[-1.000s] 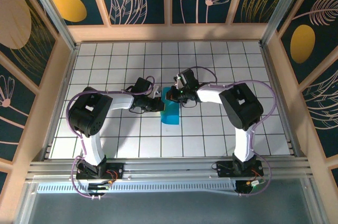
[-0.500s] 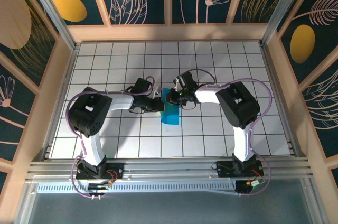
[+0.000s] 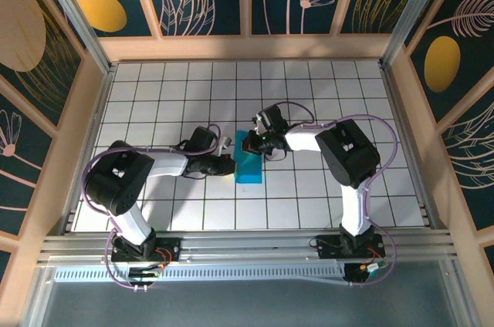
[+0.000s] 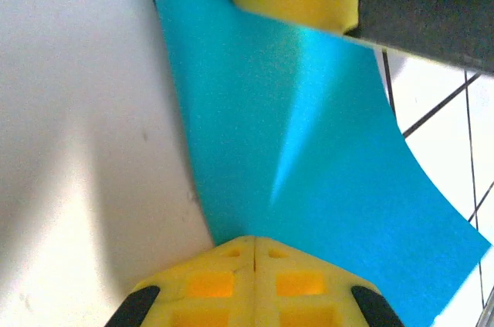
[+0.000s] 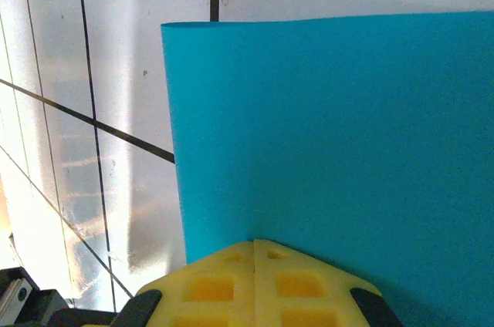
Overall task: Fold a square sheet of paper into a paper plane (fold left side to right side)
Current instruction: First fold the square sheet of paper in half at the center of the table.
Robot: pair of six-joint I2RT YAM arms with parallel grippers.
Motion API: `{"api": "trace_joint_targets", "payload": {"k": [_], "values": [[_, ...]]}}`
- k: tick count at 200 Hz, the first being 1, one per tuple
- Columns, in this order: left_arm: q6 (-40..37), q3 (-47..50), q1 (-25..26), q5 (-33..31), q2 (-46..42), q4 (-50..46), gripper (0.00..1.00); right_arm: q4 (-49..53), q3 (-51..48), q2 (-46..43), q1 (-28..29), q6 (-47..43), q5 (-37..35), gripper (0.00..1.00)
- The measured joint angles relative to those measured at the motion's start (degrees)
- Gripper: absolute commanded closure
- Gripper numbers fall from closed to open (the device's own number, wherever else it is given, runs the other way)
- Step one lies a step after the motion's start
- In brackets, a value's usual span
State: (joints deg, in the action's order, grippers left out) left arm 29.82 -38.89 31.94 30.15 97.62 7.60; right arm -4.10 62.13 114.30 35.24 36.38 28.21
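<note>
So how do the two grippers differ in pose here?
The left gripper points in from the left, meeting the folded cyan paper at its left edge; the right gripper points in from the right, over the paper's far end. The left gripper sits lower in the top view than the right gripper. Both are shut, tips at the paper.

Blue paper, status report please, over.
Left gripper shut, right gripper shut, tips at the square sheet of paper. Sheet folded over into a narrow strip. Nothing in the way.
</note>
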Motion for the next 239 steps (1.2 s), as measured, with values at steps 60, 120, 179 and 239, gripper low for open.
{"api": "trace_joint_targets", "payload": {"k": [60,120,179,239], "values": [[0.94,1.62,0.59,0.04,-3.52,-5.31,1.0,-0.02,-0.02,0.0,0.0,-0.07,0.15,1.0],[1.31,-6.6,0.04,0.31,-4.07,-12.72,0.99,-0.02,-0.02,0.0,0.0,-0.48,0.2,1.0],[0.81,-10.62,-0.39,4.0,0.37,-12.13,0.99,0.52,0.28,0.0,0.0,-1.27,0.15,1.0],[0.15,-10.38,-0.39,6.03,5.51,-12.09,0.99,1.33,0.74,0.13,0.0,-1.57,0.15,1.0]]}}
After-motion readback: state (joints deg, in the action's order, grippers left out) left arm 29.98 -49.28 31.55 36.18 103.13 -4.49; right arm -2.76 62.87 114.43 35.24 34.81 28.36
